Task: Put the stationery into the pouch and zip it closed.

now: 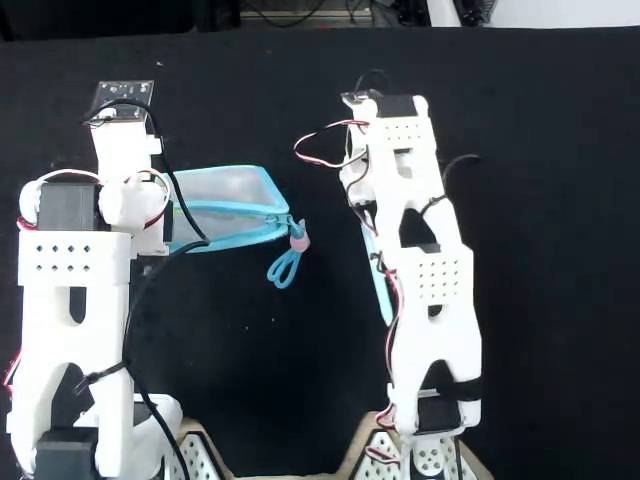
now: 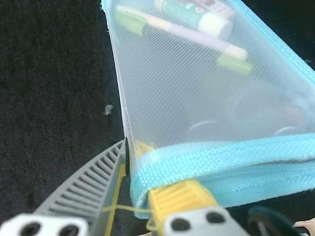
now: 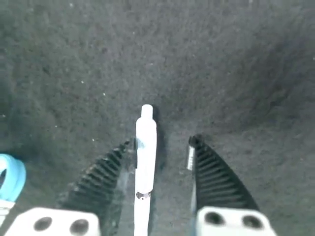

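Both end effectors sit over the black tabletop (image 1: pixel 560 200), the left one raised and the right one low. The left end effector (image 2: pixel 132 153) is clenched on the pouch (image 2: pixel 197 108). Its grey finger (image 2: pixel 93 182) and yellow-tipped finger (image 2: pixel 179 196) pinch the corner where the mesh wall meets the blue zip band (image 2: pixel 236 164). A glue stick (image 2: pixel 197 14) and pens (image 2: pixel 187 35) show through the mesh, lying inside toward the far end. From that grip the pouch stretches away from the left arm (image 1: pixel 70 300) toward the middle of the tabletop. Its zip pull carries a blue loop (image 1: pixel 286 266) that lies on the cloth at the end nearest the right arm (image 1: pixel 430 290).

The right end effector (image 3: pixel 160 142) is released, jaws part open. A loose pen (image 3: pixel 146 157), white, lies on the tabletop between the fingers, close against one finger with a gap to the other. In the high view this pen lies partly under the right arm, near the loop but apart from the pouch.
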Available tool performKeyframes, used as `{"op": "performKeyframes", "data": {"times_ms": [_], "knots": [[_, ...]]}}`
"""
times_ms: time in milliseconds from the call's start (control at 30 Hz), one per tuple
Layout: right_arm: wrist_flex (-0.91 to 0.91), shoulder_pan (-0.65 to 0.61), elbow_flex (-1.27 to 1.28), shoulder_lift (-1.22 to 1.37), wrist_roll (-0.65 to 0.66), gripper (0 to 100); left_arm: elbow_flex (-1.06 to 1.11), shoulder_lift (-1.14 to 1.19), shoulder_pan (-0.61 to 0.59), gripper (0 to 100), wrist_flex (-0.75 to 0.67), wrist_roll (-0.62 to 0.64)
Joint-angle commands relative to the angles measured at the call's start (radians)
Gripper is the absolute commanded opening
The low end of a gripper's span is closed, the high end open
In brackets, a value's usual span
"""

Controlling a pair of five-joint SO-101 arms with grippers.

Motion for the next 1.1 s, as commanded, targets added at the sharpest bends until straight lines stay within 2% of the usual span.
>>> {"op": "performKeyframes", "data": {"times_ms": [0,333,933,1000,1067], "knots": [[0.034,-0.008,-0.031,-0.022,-0.003,15.8,0.015,0.012,0.002,3,-0.005,0.009],[0.034,-0.063,0.021,-0.016,0.000,15.8,0.015,0.012,0.002,3,-0.003,0.009],[0.031,-0.031,0.004,0.033,0.187,15.8,0.015,0.012,0.002,3,0.000,0.009],[0.032,-0.029,0.002,0.035,0.190,12.3,0.015,0.012,0.002,3,0.000,0.009],[0.032,-0.029,0.001,0.033,0.189,1.7,0.015,0.012,0.002,3,0.000,0.009]]}}
